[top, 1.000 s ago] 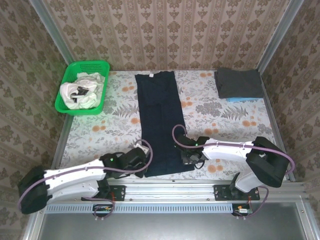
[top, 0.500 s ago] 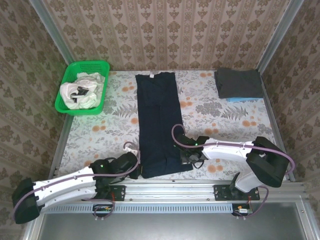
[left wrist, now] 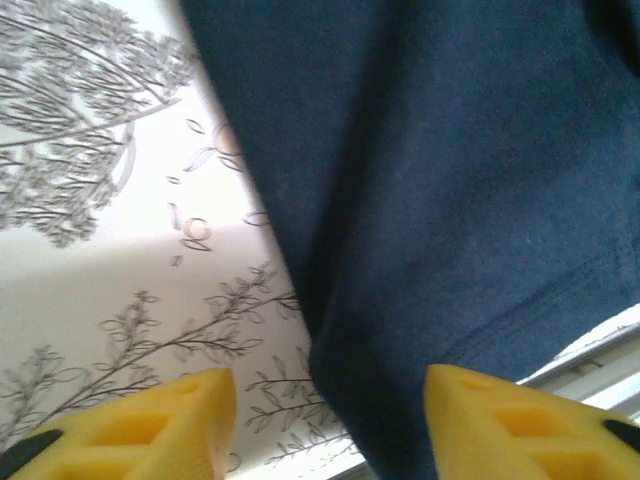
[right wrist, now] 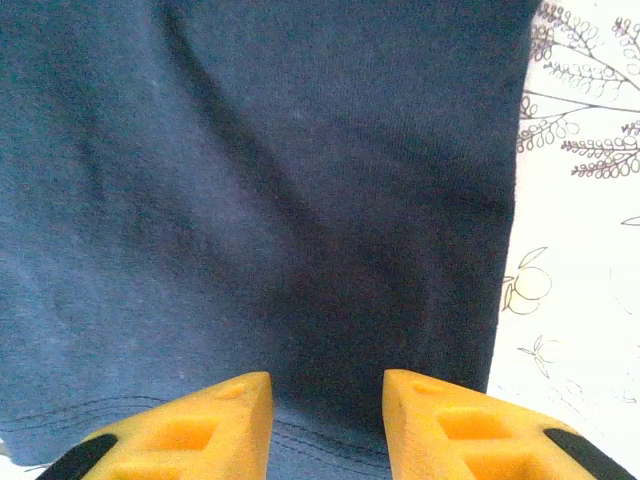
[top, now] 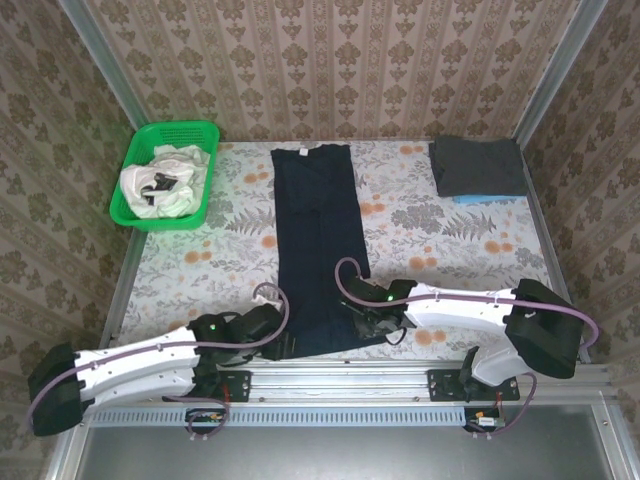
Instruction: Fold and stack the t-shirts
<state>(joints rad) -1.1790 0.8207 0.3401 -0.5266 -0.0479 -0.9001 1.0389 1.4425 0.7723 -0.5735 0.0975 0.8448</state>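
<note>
1. navy t-shirt (top: pixel 318 230) lies flat as a long narrow strip down the middle of the counter (top: pixel 450 240), with the collar at the far side and the hem at the near edge.
2. the left tool (top: pixel 272 340) is low at the near left corner of the navy t-shirt. in the left wrist view its yellow fingers (left wrist: pixel 150 425) stand well apart, and the left edge and the hem corner of the shirt lie between them. the cloth is not gripped.
3. the right tool (top: pixel 362 322) is over the near right part of the same shirt. in the right wrist view its two fingers (right wrist: pixel 190 430) are also apart, with a smaller gap, just above the stitched hem. the right edge of the shirt runs just beside the right finger.
4. a dark grey t-shirt (top: pixel 478 165) is folded at the far right corner and lies on a light blue t-shirt (top: pixel 487 199), which shows only as a strip at its near side.
5. a green basket (top: pixel 200 130) stands at the far left corner, with white t-shirts (top: pixel 160 182) crumpled inside it.
</note>
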